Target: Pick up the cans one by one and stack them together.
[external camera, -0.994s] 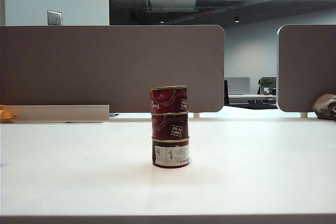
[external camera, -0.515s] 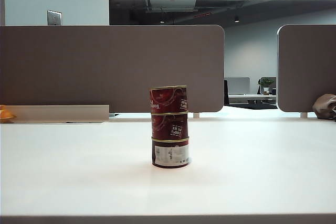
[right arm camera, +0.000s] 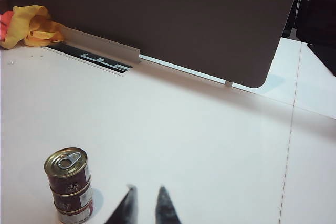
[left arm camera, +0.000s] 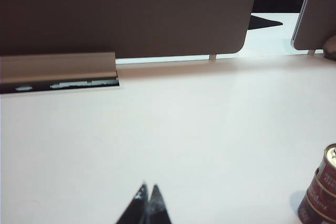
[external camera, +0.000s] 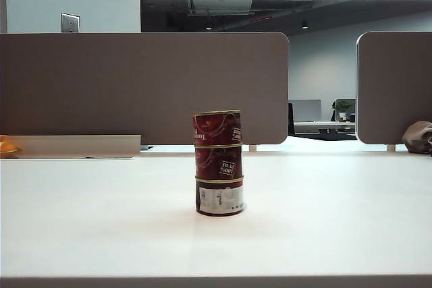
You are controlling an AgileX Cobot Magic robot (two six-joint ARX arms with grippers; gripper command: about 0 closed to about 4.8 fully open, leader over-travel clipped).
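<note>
Three cans stand stacked in one upright column at the middle of the white table. The bottom can shows a white label panel, and the two above are dark red. Neither gripper appears in the exterior view. My left gripper is shut and empty, hovering over bare table with the stack off to one side. My right gripper holds nothing, its jaws a little apart. It is well away from the stack, whose gold pull-tab lid faces up.
A brown partition runs along the table's far edge, with a second one to the right. A grey rail lies at the back left, next to an orange-yellow cloth. A brown bag sits at the far right.
</note>
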